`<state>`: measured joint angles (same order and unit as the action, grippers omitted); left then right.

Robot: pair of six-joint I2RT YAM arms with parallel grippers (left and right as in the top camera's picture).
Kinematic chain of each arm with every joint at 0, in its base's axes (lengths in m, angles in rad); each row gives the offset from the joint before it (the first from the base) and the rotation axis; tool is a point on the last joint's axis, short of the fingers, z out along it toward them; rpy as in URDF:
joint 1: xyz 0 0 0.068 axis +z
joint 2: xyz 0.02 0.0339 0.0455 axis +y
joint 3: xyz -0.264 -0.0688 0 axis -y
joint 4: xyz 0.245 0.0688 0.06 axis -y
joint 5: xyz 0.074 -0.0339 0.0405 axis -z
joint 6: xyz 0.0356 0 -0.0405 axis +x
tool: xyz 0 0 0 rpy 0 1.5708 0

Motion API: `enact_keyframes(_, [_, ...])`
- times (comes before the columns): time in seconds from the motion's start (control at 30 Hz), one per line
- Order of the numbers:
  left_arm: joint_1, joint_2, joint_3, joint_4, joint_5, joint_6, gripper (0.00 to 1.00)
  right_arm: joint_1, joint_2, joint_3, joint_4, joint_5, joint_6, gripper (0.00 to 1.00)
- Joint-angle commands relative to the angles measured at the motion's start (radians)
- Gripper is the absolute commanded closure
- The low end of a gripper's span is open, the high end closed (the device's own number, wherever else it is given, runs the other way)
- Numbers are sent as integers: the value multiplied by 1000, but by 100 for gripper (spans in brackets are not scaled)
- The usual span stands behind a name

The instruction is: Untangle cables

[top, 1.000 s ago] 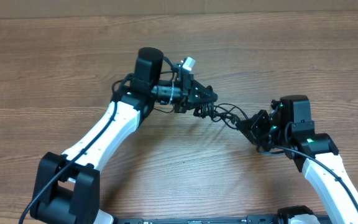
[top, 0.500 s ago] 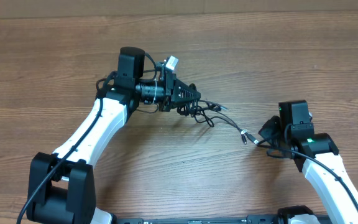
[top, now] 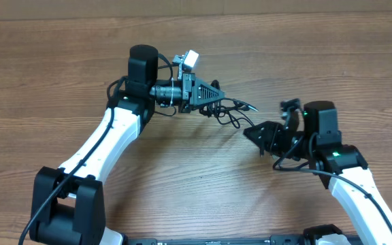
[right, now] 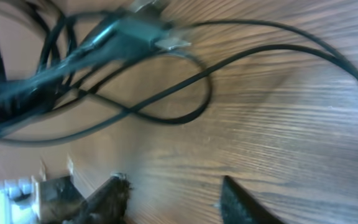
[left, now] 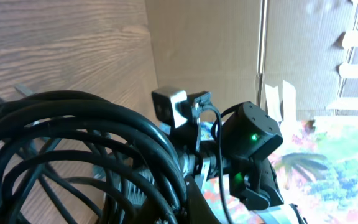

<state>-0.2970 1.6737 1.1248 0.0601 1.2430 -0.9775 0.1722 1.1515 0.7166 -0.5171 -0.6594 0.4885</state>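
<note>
Wood-grain tabletop [top: 53,61] is spread beneath both arms, closed off at its far edge by a cardboard wall [left: 204,43]. A change is seen over the last second: the cables [top: 231,114], earlier stretched between the two claws, have been let go by the right gripper [top: 254,138]. Its fingers [right: 107,196] are now parted with nothing between them — released, and turned back toward the loose ends.

The left gripper [top: 216,95] is kept clenched on the bunch, which has been carried a little away from where the pull was made. From its tip the cords trail in a few loops above the wood, toward the right gripper, and a silver-tipped plug [right: 157,34] is seen among them. Loops are still crossed over one another, so the tangle is judged only partly loosened. A fresh hold on one loose strand appears to be what is being lined up.

Room is plentiful — bare wood is left on every side of the left gripper, and the far wall is well apart from it. Only the right gripper is near, just beside the trailing loops, so a draw away from the left gripper would be unobstructed.
</note>
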Motion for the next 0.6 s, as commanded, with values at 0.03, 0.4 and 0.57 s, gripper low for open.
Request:
enact_keyframes(0.03, [-31,-21,11,16,34,60,96,63,5,10,3,80,-153,48])
enact_keyframes(0.4, [-64,-31,11,-761,-855,750,79,74,5,10,-166,466,-153,36])
enact_keyframes(0.57, [-63,-53,15,-803,-911,791,37,74,5,10,-152,480,-145,33])
